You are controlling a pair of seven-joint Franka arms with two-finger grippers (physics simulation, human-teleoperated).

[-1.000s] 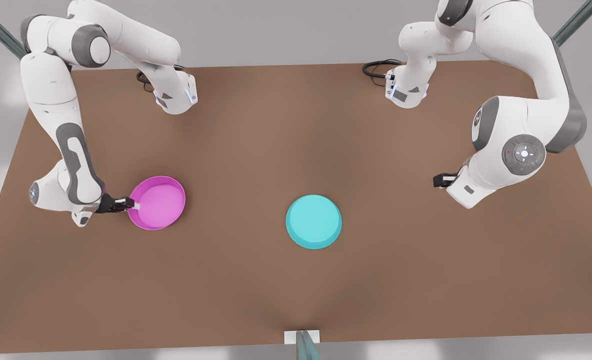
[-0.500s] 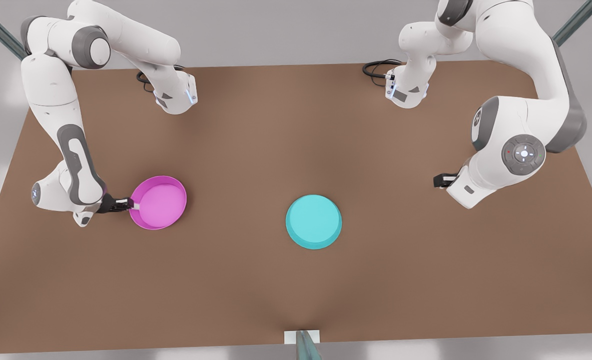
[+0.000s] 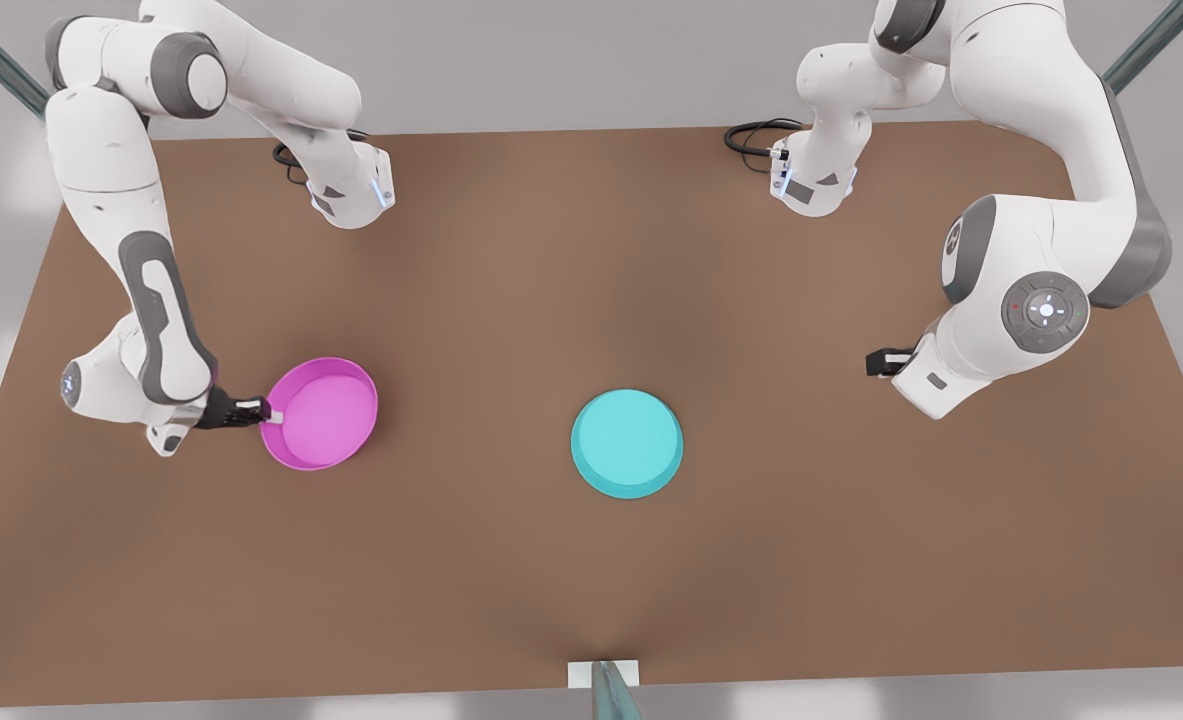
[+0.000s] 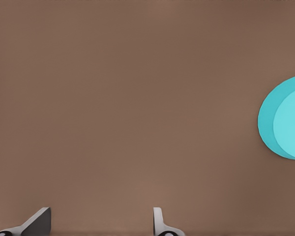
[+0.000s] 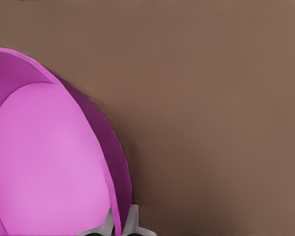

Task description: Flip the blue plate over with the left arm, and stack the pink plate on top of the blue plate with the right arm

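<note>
1. Pink plate (image 3: pixel 323 412), round and shallow with a raised rim, sits toward the front view's left, open side up, one edge slightly raised so it looks tilted off the brown desk (image 3: pixel 511 570).
2. Right gripper (image 3: pixel 259 410) is clamped on the pink plate's rim at the side farthest from the blue plate. In the right wrist view its two pale fingertips (image 5: pixel 132 221) pinch the thin rim wall, one inside and one outside.
3. Blue plate (image 3: pixel 627 444) lies flat near the middle of the desk, well apart from the pink one. Its smooth flat face is up with no hollow showing, so it appears to rest rim down, already turned over.
4. Left gripper (image 3: pixel 876 361) hovers toward the front view's right, well apart from the blue plate, holding nothing. In the left wrist view its fingers stand spread wide over bare desk, with the blue plate's edge in sight. This arm appears to be waiting.
5. Handling judgement: both plates look like light, stiff, smooth plastic. The rim is the only real place to take hold, and a one-sided pinch lets the plate sag or swing, and it could slip.
6. Stacking will likely call for carrying the pink plate level, then centring it over the blue plate before letting go.
</note>
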